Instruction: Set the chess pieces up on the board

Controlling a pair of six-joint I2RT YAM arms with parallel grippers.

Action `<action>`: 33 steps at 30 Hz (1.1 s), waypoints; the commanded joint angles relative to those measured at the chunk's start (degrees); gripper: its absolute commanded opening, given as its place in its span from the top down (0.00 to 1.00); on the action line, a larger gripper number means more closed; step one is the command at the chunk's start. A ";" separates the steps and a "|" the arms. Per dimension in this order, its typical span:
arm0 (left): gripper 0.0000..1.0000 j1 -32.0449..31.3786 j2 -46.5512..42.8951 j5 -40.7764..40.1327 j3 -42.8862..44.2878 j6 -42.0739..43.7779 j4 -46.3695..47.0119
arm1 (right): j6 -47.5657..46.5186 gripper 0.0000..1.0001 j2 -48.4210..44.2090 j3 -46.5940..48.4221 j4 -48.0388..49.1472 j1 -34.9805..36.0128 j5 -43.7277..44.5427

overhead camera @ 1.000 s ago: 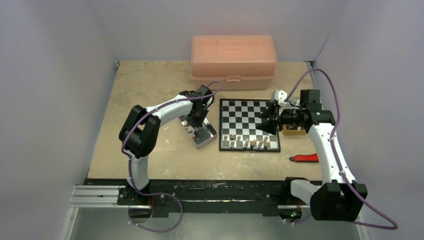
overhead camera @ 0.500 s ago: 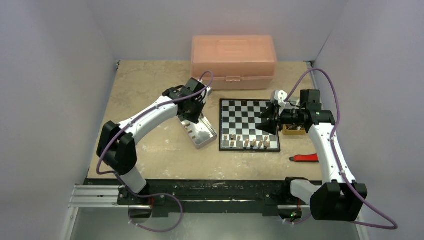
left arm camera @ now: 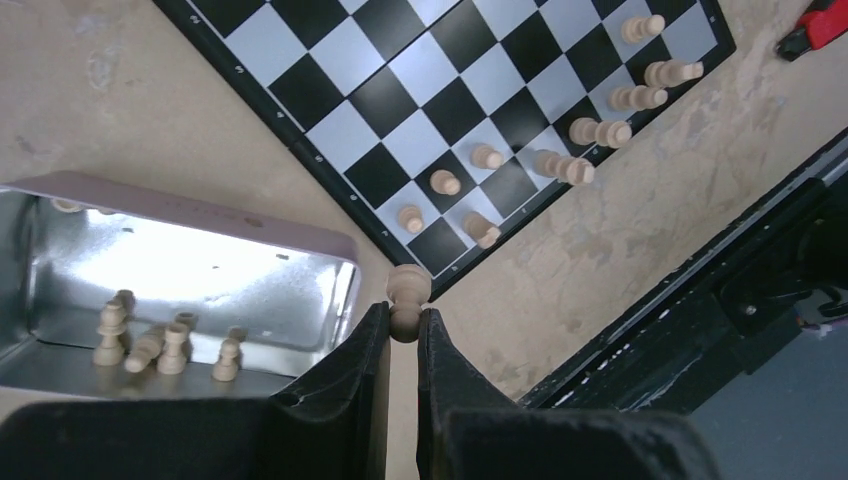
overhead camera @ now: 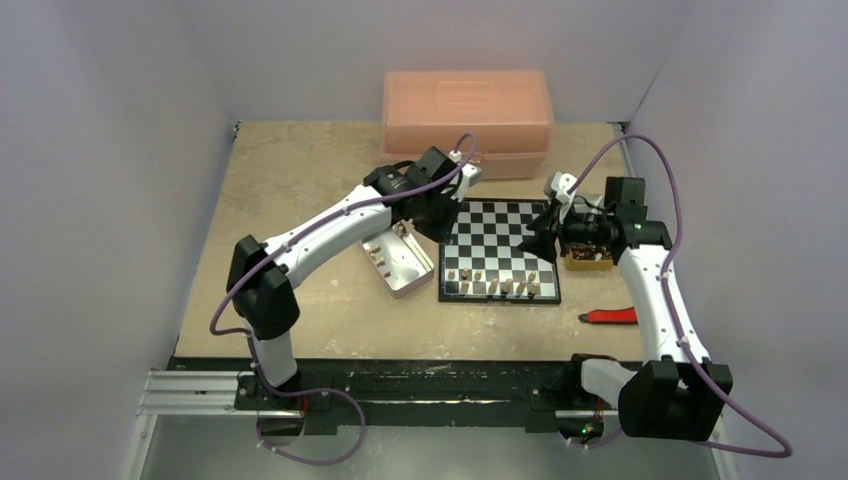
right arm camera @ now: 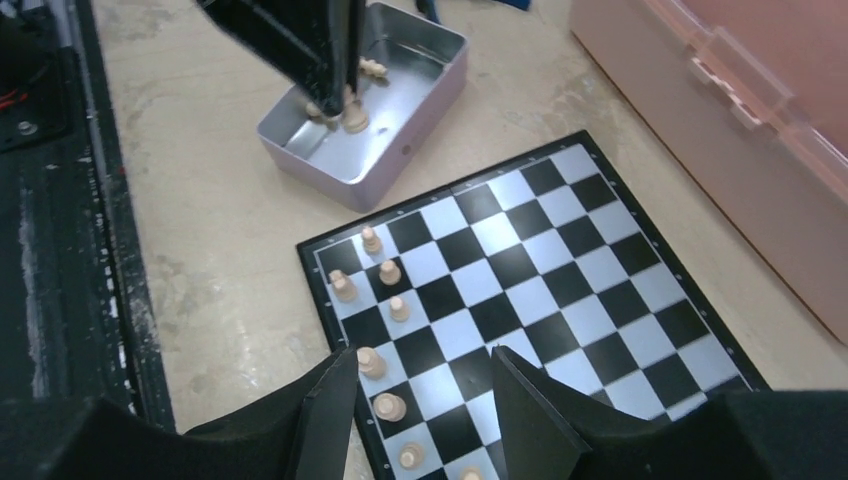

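From the overhead camera I see the left gripper (overhead camera: 438, 220) hanging by the far-left corner of the board (overhead camera: 500, 228), beside the open metal tin (overhead camera: 405, 270), but from up there I cannot make out its fingers. The left wrist camera settles it. The two black fingers are pinched narrow on a light tan pawn (left arm camera: 408, 291), its round head poking past the tips, held in the air near the board's edge. That view also shows me a few loose tan pieces (left arm camera: 165, 343) lying in the tin. It shows the light men (left arm camera: 600, 131) too, standing in the two rows along the board's near edge.

The right gripper (right arm camera: 422, 365) sits over the board's right side. Only its own wrist camera lets me judge it: the fingers are spread partway, with nothing held, only checkered squares and some light men on the board showing between them. From there I also catch the left fingers from outside, above the tin, and the pink box (right arm camera: 740, 130) behind the board. The red tool (overhead camera: 612, 316) on the table (overhead camera: 300, 190) is missing from that view.
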 commanded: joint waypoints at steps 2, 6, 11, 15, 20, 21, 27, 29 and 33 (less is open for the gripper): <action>1.00 -2.44 5.77 1.42 7.45 -7.48 -0.32 | 12.50 0.46 -2.35 -1.80 10.89 -4.34 7.20; 1.00 -3.72 10.08 2.22 12.51 -12.82 -0.54 | 19.79 0.46 -3.29 -3.00 15.62 -7.36 10.88; 1.00 -5.04 16.22 0.34 19.76 -18.64 -4.26 | 24.28 0.45 -3.51 -3.55 18.81 -8.16 14.96; 1.00 -6.36 19.97 0.94 24.32 -19.22 -6.60 | 25.24 0.44 -3.51 -3.75 19.50 -8.26 15.92; 1.00 -7.09 23.82 2.16 28.99 -18.21 -9.08 | 26.92 0.44 -3.51 -4.05 20.92 -8.35 18.96; 1.00 -7.33 24.17 2.41 29.27 -18.01 -9.05 | 28.18 0.43 -3.51 -4.09 21.55 -8.32 20.57; 1.00 -8.22 26.18 4.00 30.02 -17.25 -7.96 | 30.89 0.42 -3.60 -4.17 22.92 -8.61 23.61; 1.00 -8.29 26.95 4.66 30.04 -17.16 -7.74 | 30.88 0.42 -3.59 -4.10 22.93 -8.58 23.65; 1.00 -8.64 28.16 5.54 30.15 -17.17 -6.97 | 30.91 0.42 -3.60 -4.10 22.87 -8.62 23.65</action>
